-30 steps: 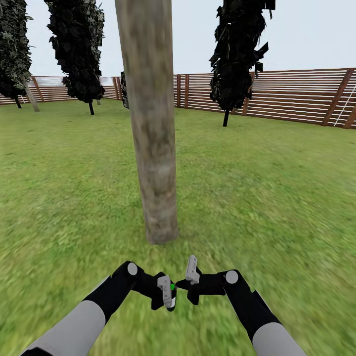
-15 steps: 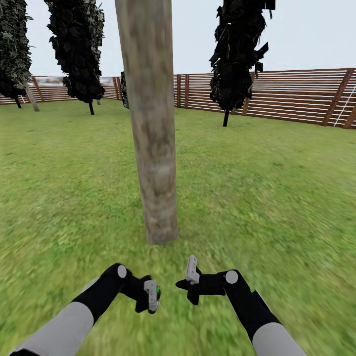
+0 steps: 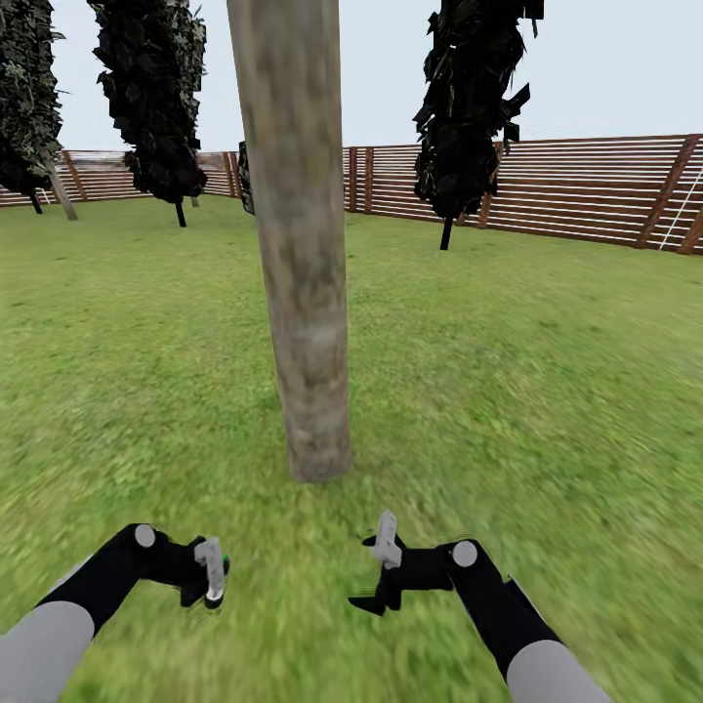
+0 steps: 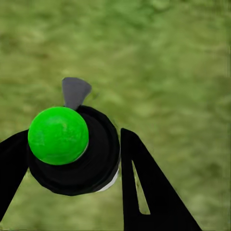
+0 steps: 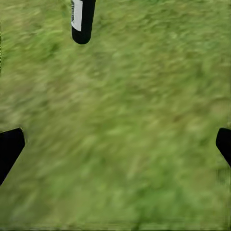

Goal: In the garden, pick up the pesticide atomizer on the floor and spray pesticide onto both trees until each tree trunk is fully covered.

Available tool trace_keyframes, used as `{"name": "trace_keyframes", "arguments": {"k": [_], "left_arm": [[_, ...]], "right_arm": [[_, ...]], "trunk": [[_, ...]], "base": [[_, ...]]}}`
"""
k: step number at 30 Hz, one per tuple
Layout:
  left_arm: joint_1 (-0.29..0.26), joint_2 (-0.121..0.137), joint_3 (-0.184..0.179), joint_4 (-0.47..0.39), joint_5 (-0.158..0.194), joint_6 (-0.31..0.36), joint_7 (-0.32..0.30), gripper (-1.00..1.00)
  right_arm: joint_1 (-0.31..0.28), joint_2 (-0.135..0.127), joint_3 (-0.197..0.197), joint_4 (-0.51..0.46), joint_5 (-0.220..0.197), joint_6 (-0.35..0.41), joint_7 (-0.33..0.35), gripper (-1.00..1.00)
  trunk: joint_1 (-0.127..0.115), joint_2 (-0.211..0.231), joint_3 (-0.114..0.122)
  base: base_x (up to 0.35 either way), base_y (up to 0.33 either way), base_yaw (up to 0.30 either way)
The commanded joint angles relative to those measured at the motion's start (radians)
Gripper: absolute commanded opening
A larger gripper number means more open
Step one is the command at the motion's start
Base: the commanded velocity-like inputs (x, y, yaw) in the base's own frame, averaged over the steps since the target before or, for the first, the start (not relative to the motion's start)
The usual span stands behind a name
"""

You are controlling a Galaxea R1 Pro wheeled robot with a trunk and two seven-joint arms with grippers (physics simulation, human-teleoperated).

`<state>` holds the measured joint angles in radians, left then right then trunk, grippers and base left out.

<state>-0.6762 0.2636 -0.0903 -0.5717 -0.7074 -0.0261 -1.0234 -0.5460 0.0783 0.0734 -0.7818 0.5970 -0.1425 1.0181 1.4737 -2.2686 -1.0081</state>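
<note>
The tree trunk (image 3: 303, 244), thick and mottled grey-brown, rises from the lawn straight ahead, and its crown is out of frame. My left gripper (image 3: 210, 576) hovers low over the grass, left of the trunk's base and well short of it. It is shut on the pesticide atomizer (image 4: 72, 149), a small black bottle that here shows a bright green ball on top and a grey nozzle; the green also peeks out in the head view (image 3: 225, 563). My right gripper (image 3: 386, 566) hangs open just right of the trunk's base, its fingers (image 5: 9, 149) wide apart over bare grass.
Near-black cypress-like trees (image 3: 151, 98) (image 3: 469, 107) stand behind the trunk. A reddish slatted fence (image 3: 586, 186) closes the lawn at the back. A thin pale leaning trunk (image 3: 61, 190) shows far back left. A black cylinder with a white patch (image 5: 82, 19) crosses the right wrist view's edge.
My left arm has swung out to the left and slightly down, carrying the atomizer away from the right gripper. The right gripper has dipped a little. The camera has not moved.
</note>
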Motion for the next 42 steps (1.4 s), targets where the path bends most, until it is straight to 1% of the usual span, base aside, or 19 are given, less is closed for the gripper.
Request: {"name": "trace_keyframes", "arguments": {"k": [1, 3, 5, 6, 7, 9, 11, 12, 13, 15, 17, 22, 25, 27, 29, 31, 34, 36, 42], "left_arm": [[0.0, -0.001, 0.044, 0.003, -0.002, -0.004, 0.023, -1.0], [0.0, -0.007, 0.119, 0.023, 0.001, -0.005, 0.076, -1.0], [0.0, -0.024, 0.195, 0.074, 0.028, -0.006, 0.142, -1.0], [0.001, -0.052, 0.27, 0.218, 0.154, -0.068, 0.359, -1.0], [0.0, -0.054, 0.272, 0.244, 0.177, -0.085, 0.409, -1.0], [0.0, -0.059, 0.276, 0.313, 0.231, -0.115, 0.544, -1.0], [0.0, -0.061, 0.277, 0.345, 0.248, -0.123, 0.609, -1.0], [0.0, -0.062, 0.277, 0.349, 0.25, -0.123, 0.617, -1.0], [0.0, -0.066, 0.277, 0.356, 0.254, -0.123, 0.633, -1.0], [0.0, -0.072, 0.278, 0.36, 0.256, -0.12, 0.648, -1.0], [0.0, -0.084, 0.279, 0.372, 0.258, -0.116, 0.684, -1.0], [0.0, -0.1, 0.279, 0.417, 0.259, -0.114, 0.773, -1.0], [0.0, -0.116, 0.279, 0.421, 0.258, -0.112, 0.784, -1.0], [0.0, -0.145, 0.275, 0.422, 0.25, -0.111, 0.787, -1.0], [0.0, -0.156, 0.277, 0.42, 0.252, -0.108, 0.787, -1.0], [-0.001, -0.161, 0.281, 0.415, 0.256, -0.071, 0.787, -1.0], [-0.008, -0.164, 0.283, 0.401, 0.266, 0.048, 0.788, -1.0], [-0.009, -0.168, 0.285, 0.341, 0.29, 0.11, 0.787, -1.0], [-0.007, -0.184, 0.284, 0.271, 0.328, 0.187, 0.788, -1.0]], "right_arm": [[0.0, -0.012, -0.006, 0.03, 0.009, -0.011, -0.013, 1.0], [0.001, -0.043, -0.033, 0.096, 0.005, -0.012, -0.075, 1.0], [0.002, -0.072, -0.108, 0.185, 0.0, -0.021, -0.195, 1.0], [0.005, -0.09, -0.241, 0.397, 0.001, -0.174, -0.496, 1.0], [0.007, -0.093, -0.248, 0.431, 0.0, -0.209, -0.563, 1.0], [0.021, -0.1, -0.258, 0.527, 0.0, -0.291, -0.796, 1.0], [0.031, -0.102, -0.261, 0.591, -0.001, -0.349, -0.96, 1.0], [0.032, -0.102, -0.261, 0.602, -0.001, -0.363, -0.988, 1.0], [0.038, -0.103, -0.262, 0.632, -0.002, -0.404, -1.06, 1.0], [0.047, -0.104, -0.269, 0.656, -0.005, -0.448, -1.146, 1.0], [0.057, -0.103, -0.297, 0.668, -0.046, -0.471, -1.257, 1.0], [0.071, -0.104, -0.321, 0.675, -0.136, -0.481, -1.332, 1.0], [0.076, -0.103, -0.322, 0.674, -0.15, -0.482, -1.336, 1.0], [0.078, -0.102, -0.323, 0.673, -0.154, -0.482, -1.336, 1.0], [0.078, -0.102, -0.322, 0.674, -0.155, -0.482, -1.337, 1.0], [0.078, -0.101, -0.322, 0.676, -0.155, -0.482, -1.338, 1.0], [0.079, -0.1, -0.322, 0.676, -0.154, -0.482, -1.34, 1.0], [0.08, -0.101, -0.322, 0.677, -0.153, -0.482, -1.339, 1.0], [0.086, -0.102, -0.322, 0.677, -0.152, -0.482, -1.339, 1.0]], "trunk": [[0.0, 0.0, -0.001], [0.0, 0.0, -0.001], [0.0, 0.0, -0.001], [0.0, 0.0, -0.001], [0.0, 0.0, -0.001], [0.0, 0.0, -0.001], [0.0, 0.0, -0.001], [0.0, 0.0, -0.001], [0.0, 0.0, -0.001], [0.0, 0.0, -0.001], [0.0, 0.0, -0.001], [0.0, 0.0, -0.001], [0.0, 0.0, -0.001], [0.0, 0.0, -0.001], [0.0, 0.0, -0.001], [0.0, 0.0, -0.001], [0.0, 0.0, -0.001], [0.0, 0.0, -0.001], [0.0, 0.0, -0.001]], "base": [[0.0, 0.0, 0.0], [0.0, 0.0, 0.0], [0.0, 0.0, 0.0], [0.0, 0.0, 0.0], [0.0, 0.0, 0.0], [0.0, 0.0, 0.0], [0.0, 0.0, 0.0], [0.0, 0.0, 0.0], [0.0, 0.0, 0.0], [0.0, 0.0, 0.0], [0.0, 0.0, 0.0], [0.0, 0.0, 0.0], [0.0, 0.0, 0.0], [0.0, 0.0, 0.0], [0.0, 0.0, 0.0], [0.0, 0.0, 0.0], [0.0, 0.0, 0.0], [0.003, 0.0, 0.0], [0.19, -0.052, 0.0]]}}
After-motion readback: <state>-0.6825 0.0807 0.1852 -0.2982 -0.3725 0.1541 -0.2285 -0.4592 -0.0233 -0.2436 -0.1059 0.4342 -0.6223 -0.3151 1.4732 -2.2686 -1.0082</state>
